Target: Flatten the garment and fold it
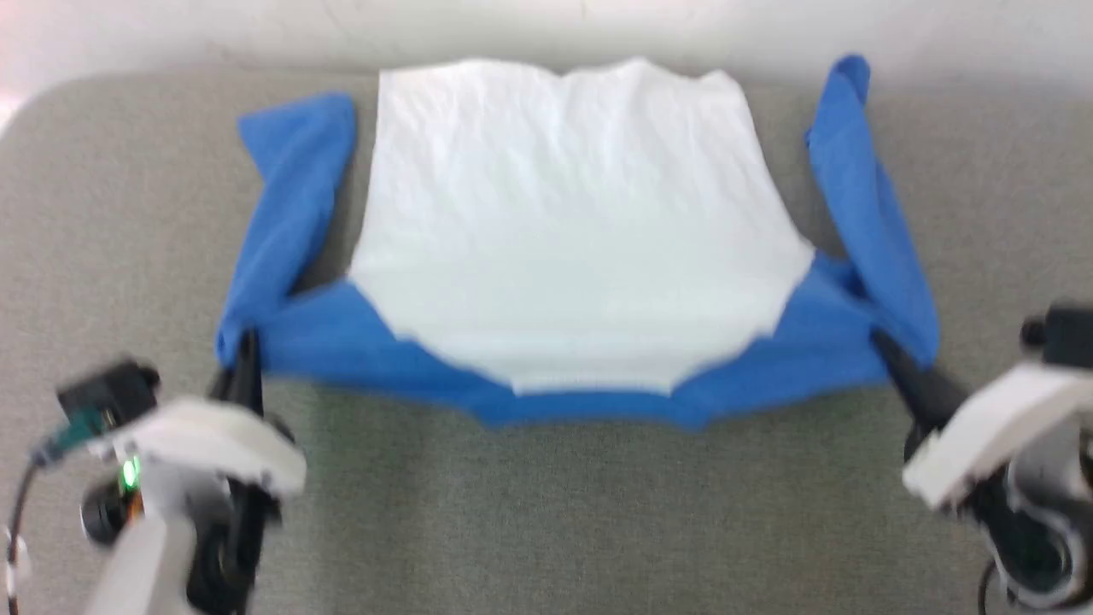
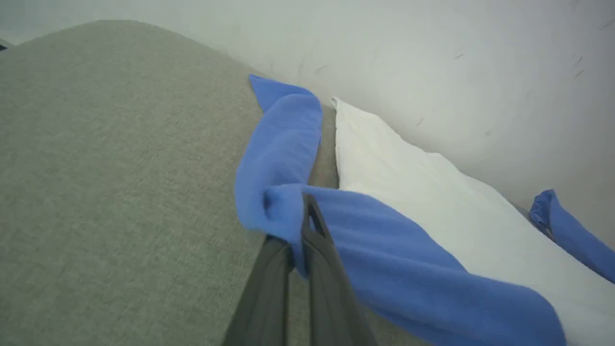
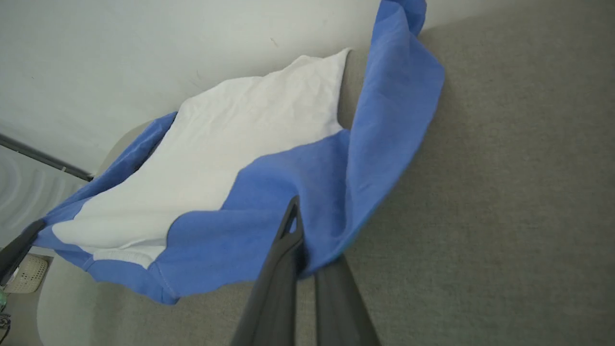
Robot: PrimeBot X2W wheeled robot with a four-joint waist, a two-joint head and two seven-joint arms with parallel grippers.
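Left hand (image 1: 246,350): closed tight on the shirt's (image 1: 564,231) blue shoulder fold.
Shirt: strung between both hands, white body lying ahead of them on the surface (image 1: 546,512).
Right hand (image 1: 884,346): closed tight on the other shoulder fold.
Risk: uneven pulling could slip the thin pinch; sleeves (image 1: 290,196) trailing beyond each hand may bunch under the body.
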